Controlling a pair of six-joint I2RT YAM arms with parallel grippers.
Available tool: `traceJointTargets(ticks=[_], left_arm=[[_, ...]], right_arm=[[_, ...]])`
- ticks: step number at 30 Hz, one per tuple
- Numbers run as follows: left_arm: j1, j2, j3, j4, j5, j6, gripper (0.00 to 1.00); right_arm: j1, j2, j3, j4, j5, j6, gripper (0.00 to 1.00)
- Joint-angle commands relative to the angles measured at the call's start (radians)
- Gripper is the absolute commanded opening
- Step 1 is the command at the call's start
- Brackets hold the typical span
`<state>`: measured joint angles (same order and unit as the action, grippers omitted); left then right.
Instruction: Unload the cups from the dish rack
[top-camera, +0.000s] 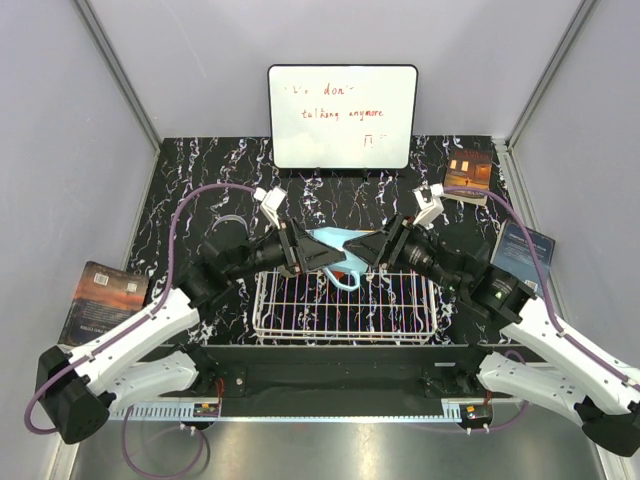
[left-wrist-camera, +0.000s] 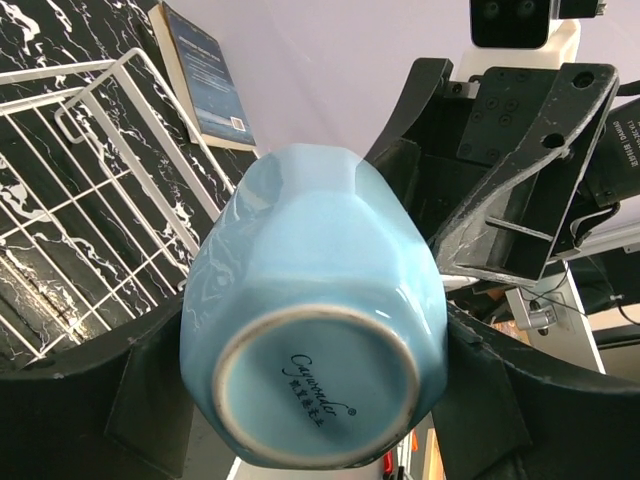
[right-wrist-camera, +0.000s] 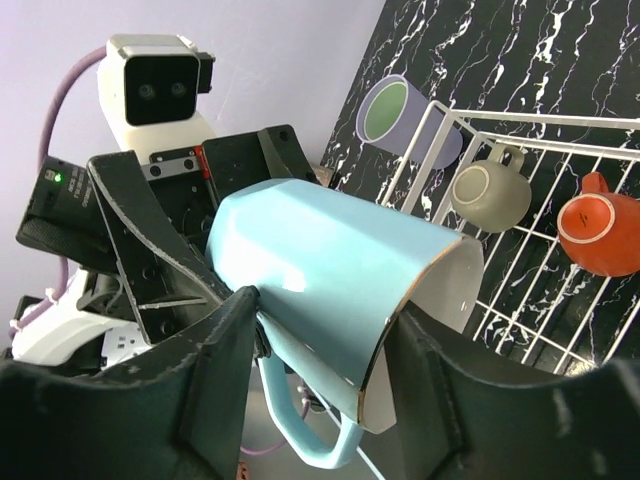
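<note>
Left gripper (top-camera: 303, 252) is noted clamped on the base end of the light blue mug (top-camera: 335, 246), at the mug's 9 o'clock in the top view. Right gripper (top-camera: 372, 250) is seen at 3 o'clock, its jaws still closing, one finger at the mug's open mouth and the other outside its wall. The mug is held on its side in the air between the two, handle hanging toward 6 o'clock, above the far edge of the dish rack (top-camera: 340, 310). A lavender tumbler (right-wrist-camera: 400, 120), a grey-brown cup (right-wrist-camera: 490, 195) and a red-orange cup (right-wrist-camera: 600, 235) are recorded by the rack's wires; whether they sit inside cannot be told. A whiteboard (top-camera: 342, 115) is propped at 12 o'clock on the table (top-camera: 200, 180).
</note>
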<state>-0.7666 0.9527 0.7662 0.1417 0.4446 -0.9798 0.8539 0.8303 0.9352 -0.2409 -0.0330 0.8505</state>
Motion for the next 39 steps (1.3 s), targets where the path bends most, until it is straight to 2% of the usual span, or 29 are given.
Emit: traceJointTargets(ticks=[1, 5, 8, 9, 11, 17, 20, 21, 23, 25, 34, 39], left_arm=[[-0.002, 0.004, 0.004, 0.208, 0.072, -0.039, 0.00], [0.000, 0.034, 0.007, 0.225, 0.104, -0.039, 0.00], [0.001, 0.064, 0.024, 0.219, 0.129, -0.033, 0.00], [0.001, 0.075, 0.030, 0.216, 0.134, -0.030, 0.00], [0.003, 0.083, 0.042, 0.188, 0.141, -0.017, 0.00], [0.018, 0.110, 0.071, 0.098, 0.158, 0.030, 0.00], [0.021, 0.127, 0.067, 0.116, 0.195, 0.049, 0.00], [0.024, 0.135, 0.062, 0.134, 0.238, 0.047, 0.00], [0.032, 0.155, 0.021, 0.276, 0.285, -0.023, 0.00], [0.041, 0.161, 0.002, 0.399, 0.324, -0.097, 0.00], [0.076, 0.182, -0.041, 0.628, 0.399, -0.233, 0.00], [0.085, 0.195, -0.038, 0.656, 0.430, -0.250, 0.00]], right_arm=[[-0.007, 0.044, 0.027, 0.101, -0.080, -0.004, 0.54], [-0.010, 0.082, 0.028, 0.132, -0.130, 0.005, 0.45], [-0.012, 0.093, 0.024, 0.149, -0.159, 0.009, 0.27], [-0.013, 0.093, 0.024, 0.147, -0.165, 0.005, 0.15], [-0.016, 0.092, 0.024, 0.146, -0.171, 0.004, 0.00], [-0.023, 0.072, 0.020, 0.137, -0.194, -0.007, 0.00], [-0.026, 0.081, 0.034, 0.135, -0.229, -0.021, 0.00], [-0.027, 0.087, 0.039, 0.134, -0.255, -0.022, 0.04], [-0.035, 0.104, 0.051, 0.135, -0.281, -0.027, 0.27], [-0.039, 0.105, 0.059, 0.138, -0.301, -0.030, 0.34], [-0.092, 0.096, 0.040, 0.232, -0.413, 0.025, 0.36], [-0.098, 0.141, 0.043, 0.301, -0.525, 0.059, 0.38]])
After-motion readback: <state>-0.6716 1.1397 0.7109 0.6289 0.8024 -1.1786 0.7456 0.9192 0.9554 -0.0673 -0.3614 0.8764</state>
